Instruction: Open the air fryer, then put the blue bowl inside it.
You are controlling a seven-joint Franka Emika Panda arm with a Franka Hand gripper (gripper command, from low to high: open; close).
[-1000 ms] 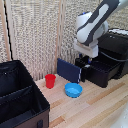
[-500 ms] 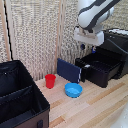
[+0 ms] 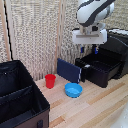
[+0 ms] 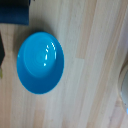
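The matte-black air fryer (image 3: 116, 50) stands at the exterior view's right with its drawer (image 3: 100, 67) pulled out. The handle cannot be told apart from the drawer's black front. The blue bowl (image 3: 73, 90) sits upright and empty on the wooden table in front of the drawer. It also shows left of the middle in the wrist view (image 4: 41, 62). My gripper (image 3: 88, 50) hangs above the front of the open drawer, higher than the bowl and behind it. It is open and empty. Its fingers do not show in the wrist view.
A red cup (image 3: 50, 81) stands to the exterior view's left of the bowl. A flat dark-blue panel (image 3: 68, 70) leans behind the bowl and shows in the wrist view (image 4: 15, 12). A big black crate (image 3: 20, 100) fills the near left. A slatted wall runs behind.
My gripper has risen from the drawer's front to a point above it. The drawer stays open. The bowl and cup have not moved.
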